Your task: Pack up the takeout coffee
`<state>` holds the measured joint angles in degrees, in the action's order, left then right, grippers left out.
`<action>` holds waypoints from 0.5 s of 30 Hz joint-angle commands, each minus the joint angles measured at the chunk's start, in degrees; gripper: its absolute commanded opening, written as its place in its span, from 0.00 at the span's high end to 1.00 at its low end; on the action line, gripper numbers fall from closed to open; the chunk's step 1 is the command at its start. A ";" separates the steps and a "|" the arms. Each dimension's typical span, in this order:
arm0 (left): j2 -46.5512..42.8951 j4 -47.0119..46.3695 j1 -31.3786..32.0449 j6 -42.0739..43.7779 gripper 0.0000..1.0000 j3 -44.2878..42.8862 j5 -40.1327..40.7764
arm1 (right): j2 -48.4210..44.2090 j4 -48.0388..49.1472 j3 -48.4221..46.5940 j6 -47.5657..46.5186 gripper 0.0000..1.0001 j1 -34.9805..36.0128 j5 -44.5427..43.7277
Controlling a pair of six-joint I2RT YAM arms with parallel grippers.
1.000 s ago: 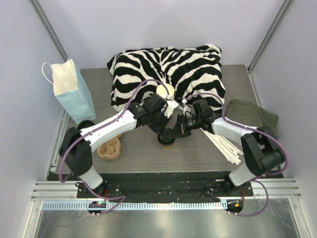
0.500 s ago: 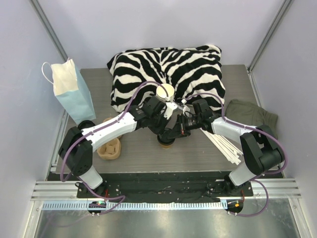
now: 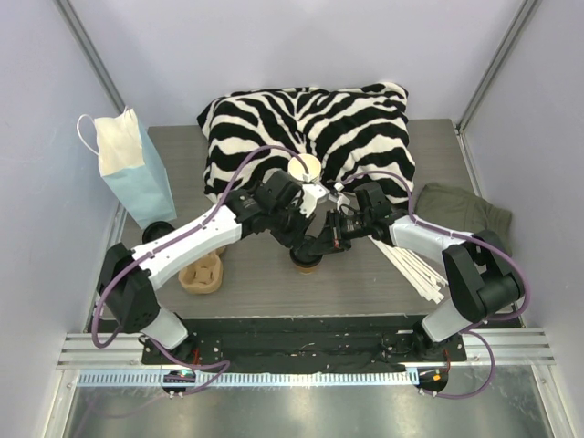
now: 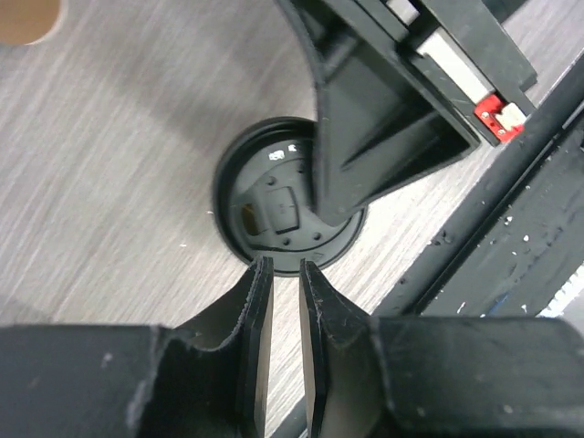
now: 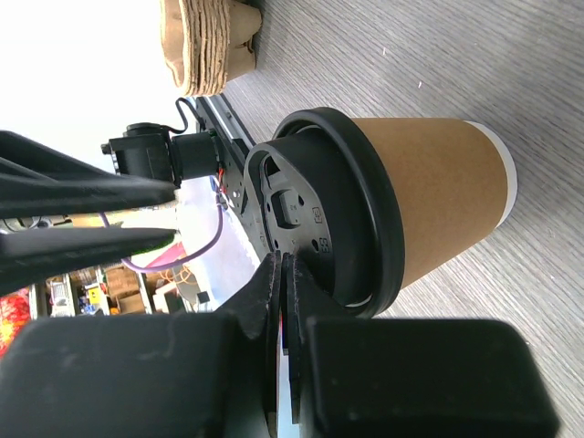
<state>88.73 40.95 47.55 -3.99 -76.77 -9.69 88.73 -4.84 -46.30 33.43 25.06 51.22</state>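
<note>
The takeout coffee (image 3: 307, 262) is a tan paper cup (image 5: 429, 192) with a black lid (image 4: 269, 214), standing upright on the grey table. My right gripper (image 5: 281, 260) is shut, its tips resting on the lid's top. In the top view it (image 3: 319, 243) reaches in from the right. My left gripper (image 4: 281, 265) hovers just above the lid's edge, its pads parallel with a narrow gap and nothing between them. In the top view it (image 3: 306, 228) comes in from the left.
A light blue paper bag (image 3: 137, 173) stands at the left. A zebra pillow (image 3: 310, 128) fills the back, with a lidless cup (image 3: 304, 167) at its front. Tan pulp carriers (image 3: 201, 272), a loose black lid (image 3: 157, 230), white sticks (image 3: 415, 269) and green cloth (image 3: 461, 208) lie around.
My left arm's elbow has swung left and slightly to the front, and its gripper has pulled slightly away from the cup. The right gripper and the coffee have stayed put.
</note>
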 commanded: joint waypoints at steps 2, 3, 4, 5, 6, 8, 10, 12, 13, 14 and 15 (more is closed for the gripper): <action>0.82 -1.92 1.58 -0.76 0.79 5.04 -1.82 | 1.54 -2.72 1.13 -3.72 0.94 -0.01 -7.89; 1.35 -2.88 1.76 -0.58 0.80 6.97 -1.12 | 1.62 -2.63 1.13 -3.81 0.94 -0.10 -7.89; 1.79 -3.24 1.76 -0.49 0.81 7.94 -0.77 | 1.80 -2.63 1.30 -3.72 0.94 -0.01 -7.80; 2.32 -3.33 1.84 -0.15 0.82 8.65 -0.59 | 1.80 -2.63 1.30 -3.81 0.94 -0.01 -7.80; 2.24 -3.68 2.02 0.21 0.82 10.22 0.02 | 1.71 -2.72 1.39 -3.81 0.94 -0.01 -7.80; 1.71 -3.68 2.02 0.82 0.82 11.03 0.73 | 1.80 -2.89 1.48 -3.90 0.94 -0.01 -7.89; 1.10 -3.51 2.11 1.53 0.82 10.33 1.51 | 1.89 -2.81 1.39 -3.90 0.95 -0.01 -7.89; 0.57 -2.72 2.11 2.05 0.82 7.97 1.87 | 1.97 -2.80 1.30 -3.72 0.94 -0.01 -7.72; 0.31 -2.46 2.02 1.97 0.82 7.35 1.52 | 1.89 -2.72 1.13 -3.64 0.94 -0.01 -7.63; -0.13 -2.28 2.02 1.88 0.82 6.21 1.35 | 1.36 -2.37 1.13 -3.20 0.94 -0.01 -7.02; -0.92 -2.02 2.11 1.79 0.82 5.85 1.08 | 0.92 -2.19 0.95 -2.85 0.94 -0.01 -6.66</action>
<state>91.24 40.03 49.43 -3.46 -66.41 -8.82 88.75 -4.78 -46.30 33.30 25.06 51.27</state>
